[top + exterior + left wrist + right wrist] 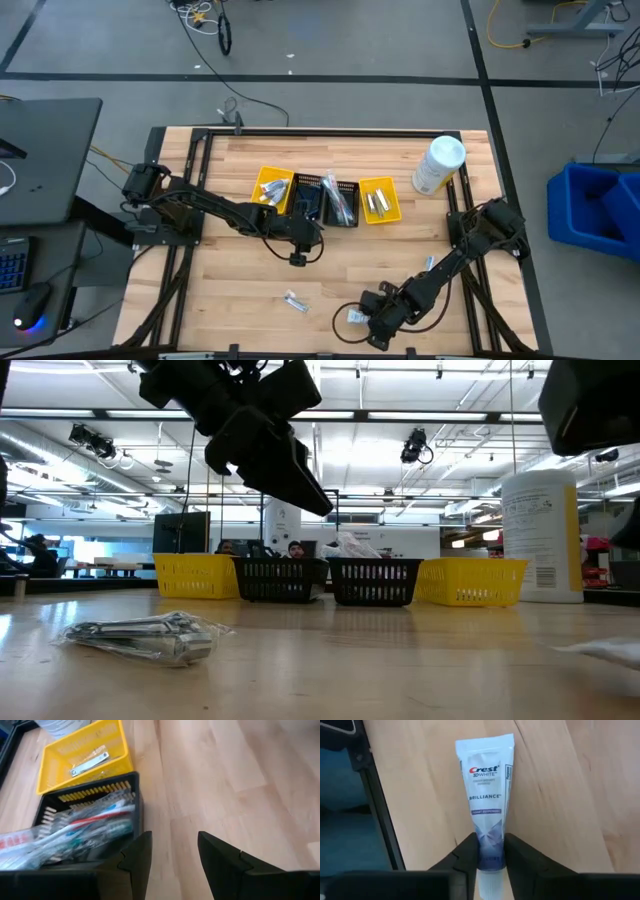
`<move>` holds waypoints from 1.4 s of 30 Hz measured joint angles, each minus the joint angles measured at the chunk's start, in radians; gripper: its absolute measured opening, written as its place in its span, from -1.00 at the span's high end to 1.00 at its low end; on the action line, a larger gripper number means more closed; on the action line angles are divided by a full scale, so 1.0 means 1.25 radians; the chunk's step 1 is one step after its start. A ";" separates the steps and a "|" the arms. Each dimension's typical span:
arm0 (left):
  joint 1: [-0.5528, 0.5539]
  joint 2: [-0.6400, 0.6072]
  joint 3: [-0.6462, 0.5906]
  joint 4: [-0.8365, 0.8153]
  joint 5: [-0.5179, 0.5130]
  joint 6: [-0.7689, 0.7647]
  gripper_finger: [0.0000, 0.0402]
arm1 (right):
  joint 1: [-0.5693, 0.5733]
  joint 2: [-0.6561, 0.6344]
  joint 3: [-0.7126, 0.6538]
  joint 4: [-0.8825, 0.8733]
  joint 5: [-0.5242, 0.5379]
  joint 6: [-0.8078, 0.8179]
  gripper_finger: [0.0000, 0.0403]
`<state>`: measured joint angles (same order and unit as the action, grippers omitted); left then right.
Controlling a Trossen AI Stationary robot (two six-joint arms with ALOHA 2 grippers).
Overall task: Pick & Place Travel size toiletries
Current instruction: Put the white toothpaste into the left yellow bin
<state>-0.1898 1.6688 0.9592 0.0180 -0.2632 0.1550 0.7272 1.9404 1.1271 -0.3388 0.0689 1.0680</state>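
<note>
A white Crest toothpaste tube (485,795) lies flat on the wooden table near its near edge, right of centre (353,316). My right gripper (490,857) is shut on the tube's cap end, and the arm hides most of the tube in the high view. My left gripper (175,855) hangs open and holds nothing, above the table just in front of the black baskets (298,256). A clear-wrapped silvery item (295,301) lies on the table near the front (140,635). Another small item (429,263) lies beside my right arm. My right gripper pinches the toothpaste tube between its two fingers at the narrow end just above the cap (488,845), one finger (467,852) on each long side. The fingers come steeply from above. The tube lies flat on the table, its crimped end pointing away from the gripper.
A row of baskets stands at the far middle: yellow (272,188), black (310,200), black (343,200), yellow (380,200). The near black basket holds wrapped toothbrushes (85,830). A large white bottle (438,165) stands at the far right. Bare wood lies between the arms.
</note>
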 joint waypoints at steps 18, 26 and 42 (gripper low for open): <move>0.015 0.000 0.000 0.053 0.095 -0.258 0.17 | -0.135 -0.110 -0.004 -0.239 0.368 -0.268 0.56; 0.063 0.000 0.000 0.105 0.096 -0.547 0.17 | -0.194 -0.113 -0.003 -0.277 0.539 -0.282 0.53; 0.091 0.000 0.000 0.105 0.116 -0.596 0.17 | -0.236 -0.113 -0.003 -0.088 0.636 -0.454 0.53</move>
<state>-0.0765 1.6688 0.9592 0.1497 -0.1184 -0.5904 0.4319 1.7988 1.1236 -0.4489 0.8635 0.5002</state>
